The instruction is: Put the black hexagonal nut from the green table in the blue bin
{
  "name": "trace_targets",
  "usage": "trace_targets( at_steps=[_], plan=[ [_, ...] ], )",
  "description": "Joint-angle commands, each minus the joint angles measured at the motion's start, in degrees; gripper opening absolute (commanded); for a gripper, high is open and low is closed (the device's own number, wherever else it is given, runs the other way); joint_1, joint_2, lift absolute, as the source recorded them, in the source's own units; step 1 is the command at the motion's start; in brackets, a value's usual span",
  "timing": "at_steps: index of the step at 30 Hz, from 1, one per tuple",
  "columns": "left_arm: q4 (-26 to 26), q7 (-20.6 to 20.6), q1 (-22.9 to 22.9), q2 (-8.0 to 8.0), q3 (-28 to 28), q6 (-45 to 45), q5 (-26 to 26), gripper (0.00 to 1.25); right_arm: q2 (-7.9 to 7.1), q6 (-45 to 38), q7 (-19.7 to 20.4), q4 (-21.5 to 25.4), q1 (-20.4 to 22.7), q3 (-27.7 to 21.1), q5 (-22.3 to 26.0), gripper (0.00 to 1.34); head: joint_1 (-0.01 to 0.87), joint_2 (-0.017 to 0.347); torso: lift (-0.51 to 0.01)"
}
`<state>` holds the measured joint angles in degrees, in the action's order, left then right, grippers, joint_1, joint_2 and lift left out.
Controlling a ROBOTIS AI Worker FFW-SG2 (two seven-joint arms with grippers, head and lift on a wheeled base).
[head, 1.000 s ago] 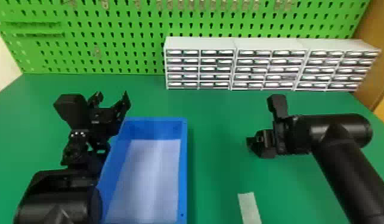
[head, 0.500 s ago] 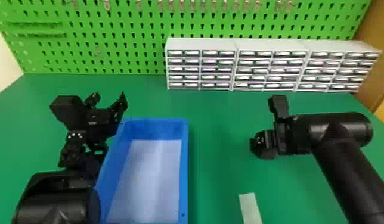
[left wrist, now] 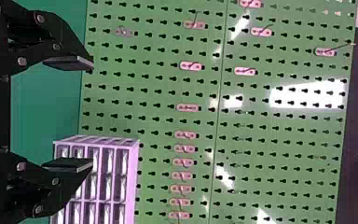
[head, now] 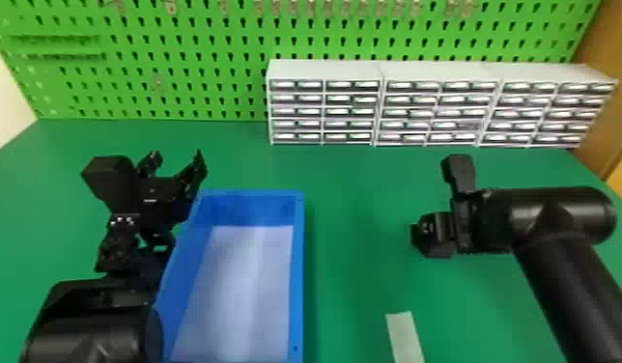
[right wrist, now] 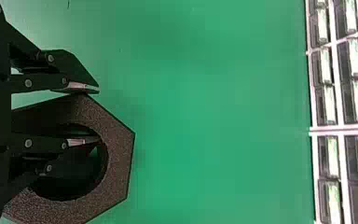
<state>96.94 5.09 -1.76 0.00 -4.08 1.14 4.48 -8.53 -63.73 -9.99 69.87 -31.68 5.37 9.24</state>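
Note:
In the head view my right gripper (head: 433,227) is low over the green table (head: 358,207), right of the blue bin (head: 303,270). The black hexagonal nut (head: 439,248) is at its fingers, partly hidden by the hand. In the right wrist view my right gripper (right wrist: 98,114) is shut on the nut's wall; one finger lies along the outside and one in the hole of the nut (right wrist: 116,163). My left gripper (head: 177,166) stands open with nothing held, beside the bin's back left corner. The left wrist view shows the left gripper (left wrist: 91,114) facing the pegboard.
White drawer cabinets (head: 382,72) line the table's back right, before a green pegboard (head: 179,62). A pale strip (head: 404,335) lies on the table right of the bin. The bin's floor (head: 247,289) is pale, and the left forearm (head: 92,323) runs along its left wall.
The nut end of my right hand has shifted slightly right in the head view, and so has its forearm. My left gripper has moved a little to the left.

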Motion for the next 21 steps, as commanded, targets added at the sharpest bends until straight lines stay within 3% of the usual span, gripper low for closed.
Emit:
trace_targets(
  at_steps=[1,13,21],
  plan=[
    [0.0,-0.1,0.1,-0.15,0.0,0.0,0.0,0.74,0.18,0.6,0.0,3.7,0.6,-1.7,-0.5,0.29,0.686,0.051,-0.097],
    [0.0,-0.2,0.3,-0.15,0.1,0.0,0.0,0.74,0.18,2.0,0.0,10.6,1.6,-2.8,-0.5,0.29,0.686,0.051,-0.097],
    [0.0,-0.3,0.3,-0.15,0.1,0.0,0.0,0.74,0.53,9.7,0.0,15.6,3.9,-3.2,1.1,0.29,0.686,0.051,-0.097]
  ],
)
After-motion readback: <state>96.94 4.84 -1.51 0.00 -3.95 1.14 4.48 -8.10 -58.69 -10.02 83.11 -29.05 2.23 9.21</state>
